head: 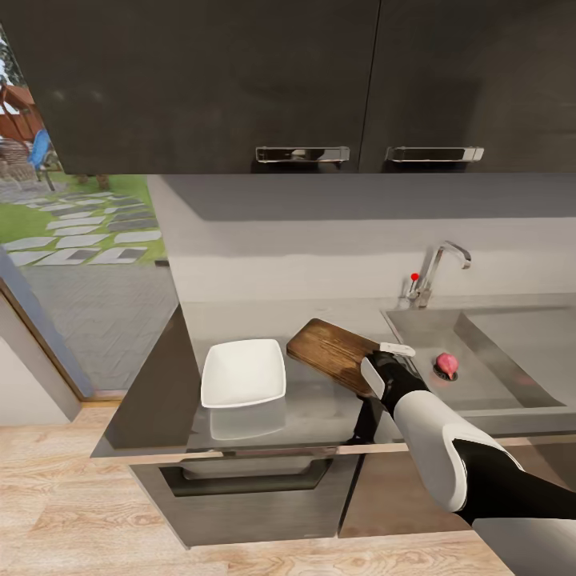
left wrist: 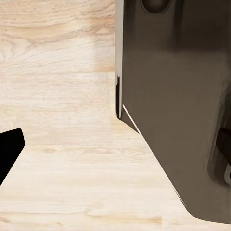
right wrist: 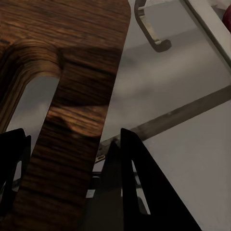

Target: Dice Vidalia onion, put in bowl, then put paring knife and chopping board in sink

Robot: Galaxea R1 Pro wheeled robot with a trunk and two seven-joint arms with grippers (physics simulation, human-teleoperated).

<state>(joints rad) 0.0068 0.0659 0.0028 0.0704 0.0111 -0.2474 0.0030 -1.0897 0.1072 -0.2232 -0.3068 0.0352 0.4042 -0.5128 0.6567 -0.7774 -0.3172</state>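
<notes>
The left hand (left wrist: 7,149) hangs over pale wood floor (left wrist: 57,159) beside a dark cabinet (left wrist: 183,96); both black fingers show, one at each side edge, spread wide. On the bench (head: 320,404), the bowl (head: 244,372) sits left of the right hand (head: 382,374), with bare bench around it up to the front edge. The board (head: 332,352) lies just beside the bowl, tilted, its near end at the right hand. That hand's fingers (right wrist: 139,183) straddle the board's handle strip (right wrist: 67,159), jaws parted on either side. Right of the hand, the sink (head: 480,376) holds the onion (head: 446,364) near its drain, with the tap (head: 440,272) behind.
</notes>
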